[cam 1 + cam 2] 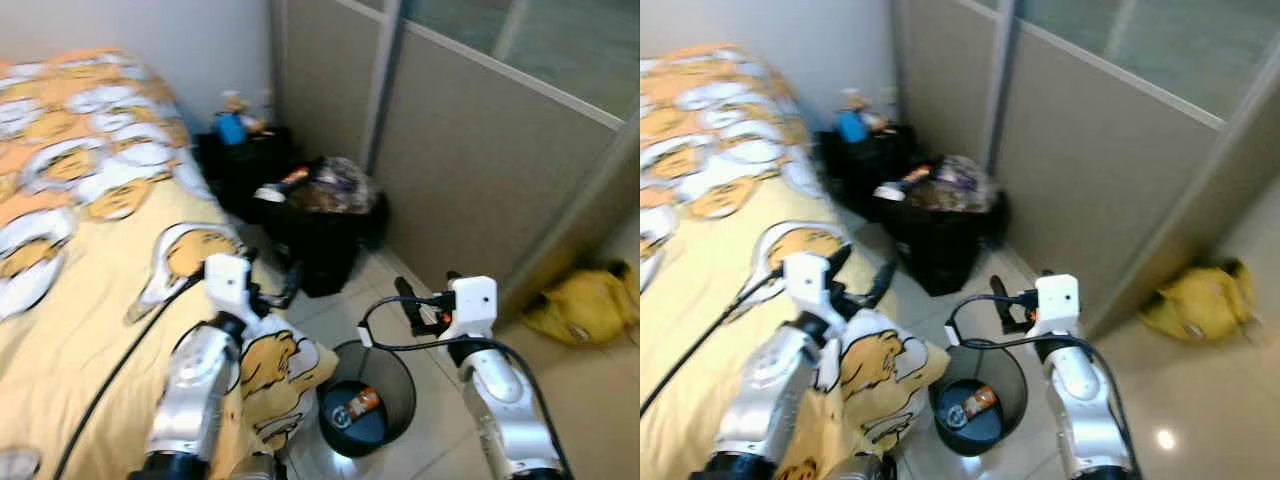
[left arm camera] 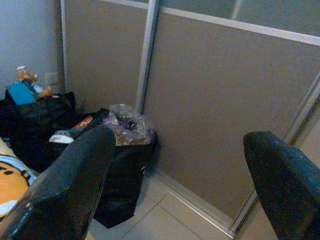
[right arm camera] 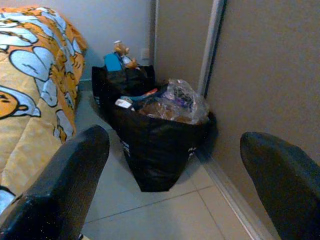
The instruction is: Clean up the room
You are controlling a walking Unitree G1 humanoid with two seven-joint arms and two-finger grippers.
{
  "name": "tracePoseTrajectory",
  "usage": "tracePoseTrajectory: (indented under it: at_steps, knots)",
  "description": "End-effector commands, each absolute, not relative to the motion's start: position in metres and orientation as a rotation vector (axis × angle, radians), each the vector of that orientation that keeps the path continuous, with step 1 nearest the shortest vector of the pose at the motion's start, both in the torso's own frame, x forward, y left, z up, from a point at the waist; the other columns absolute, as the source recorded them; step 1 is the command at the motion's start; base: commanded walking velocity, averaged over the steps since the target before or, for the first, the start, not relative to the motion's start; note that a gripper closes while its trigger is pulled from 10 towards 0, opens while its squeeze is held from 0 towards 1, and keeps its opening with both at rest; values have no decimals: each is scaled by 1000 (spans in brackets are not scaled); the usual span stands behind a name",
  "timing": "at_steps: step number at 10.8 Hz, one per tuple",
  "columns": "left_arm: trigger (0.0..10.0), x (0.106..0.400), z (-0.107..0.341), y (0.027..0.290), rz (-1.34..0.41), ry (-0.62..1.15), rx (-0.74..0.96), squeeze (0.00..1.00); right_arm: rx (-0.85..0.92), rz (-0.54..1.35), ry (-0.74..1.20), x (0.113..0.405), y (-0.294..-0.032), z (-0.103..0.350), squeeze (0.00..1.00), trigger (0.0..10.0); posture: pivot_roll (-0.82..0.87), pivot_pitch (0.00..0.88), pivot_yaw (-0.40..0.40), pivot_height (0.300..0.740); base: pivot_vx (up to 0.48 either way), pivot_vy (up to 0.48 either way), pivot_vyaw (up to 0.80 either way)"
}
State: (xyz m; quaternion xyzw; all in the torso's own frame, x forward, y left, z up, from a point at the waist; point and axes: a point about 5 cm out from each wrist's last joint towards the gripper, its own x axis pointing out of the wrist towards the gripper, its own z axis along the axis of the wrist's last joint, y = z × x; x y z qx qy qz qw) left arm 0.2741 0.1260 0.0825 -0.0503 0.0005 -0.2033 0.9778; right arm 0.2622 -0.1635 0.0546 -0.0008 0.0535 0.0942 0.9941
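While the left arm reaches forward over the bed and the right arm over the tiled floor (image 1: 590, 400), a black mesh wastebasket (image 1: 398, 375) stands nearest, between them and beside the corner of the bed's yellow cartoon-print duvet (image 1: 90, 290); an orange can (image 1: 362, 402) lies inside it. Both the left gripper (image 1: 285, 285) and the right gripper (image 1: 408, 298) hold nothing, their jaws spread wide. Farther off, a black shopping bag (image 3: 160, 145) stuffed with clear plastic and wrappers stands against the grey partition (image 1: 470, 170). Behind it, another black bag (image 1: 240, 160) holds a small teddy bear (image 2: 27, 82). A crumpled yellow bag (image 1: 590, 305) lies by the partition's near end.
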Motion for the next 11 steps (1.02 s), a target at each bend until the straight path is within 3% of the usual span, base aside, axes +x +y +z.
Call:
tracePoseTrajectory:
  at_steps: [1,5,8,11]
  knots:
    - [10000,277,86,124,-418,-2,-95,0,0,187,107,261,-165,54,0,10000,-44,0,-1,740,-274,398,587]
    - [10000,285,74,140,-269,88,-97,0,74,165,82,259,-166,55,0,10000,-35,0,8,740,-274,395,506]
    - [10000,276,68,145,-270,103,-39,0,73,155,97,249,-172,51,0,10000,-27,0,16,740,-251,414,444]
    - [10000,282,65,145,-241,126,-20,0,83,214,128,250,-163,45,0,10000,-16,0,25,740,0,87,446]
